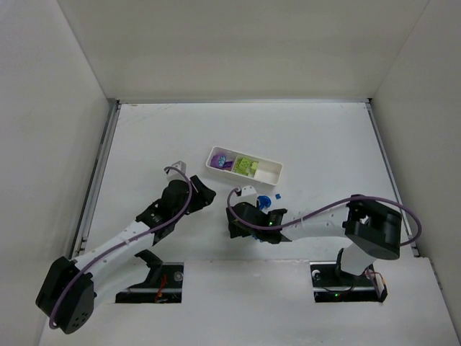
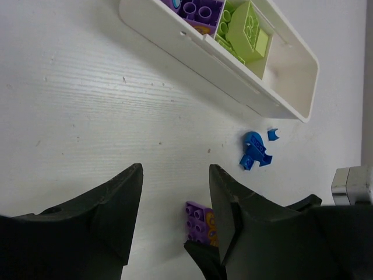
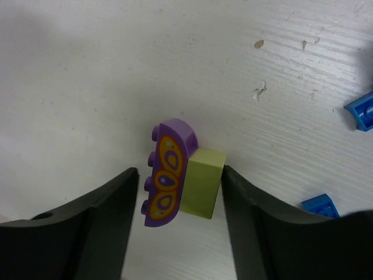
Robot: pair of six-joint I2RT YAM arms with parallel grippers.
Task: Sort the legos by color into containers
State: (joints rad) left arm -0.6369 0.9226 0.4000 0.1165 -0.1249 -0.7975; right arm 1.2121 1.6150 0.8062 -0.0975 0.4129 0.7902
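A purple curved brick with a yellow-orange pattern point(image 3: 168, 174), joined to a yellow-green brick point(image 3: 203, 182), lies on the table between the fingers of my open right gripper point(image 3: 179, 175). The right finger touches the yellow-green brick; the left finger stands apart. The purple brick also shows in the left wrist view point(image 2: 200, 220). My left gripper point(image 2: 176, 169) is open and empty just beside it. The white tray point(image 1: 268, 174) holds purple bricks point(image 2: 198, 10) and yellow-green bricks point(image 2: 245, 32) in separate compartments. In the top view the grippers are left point(image 1: 207, 194) and right point(image 1: 234, 220).
Small blue pieces point(image 2: 254, 151) lie on the table between the tray and the right gripper; they also show in the right wrist view point(image 3: 362, 111). The tray's right end compartment point(image 2: 288, 70) holds nothing. The two grippers are close together. White walls enclose the table.
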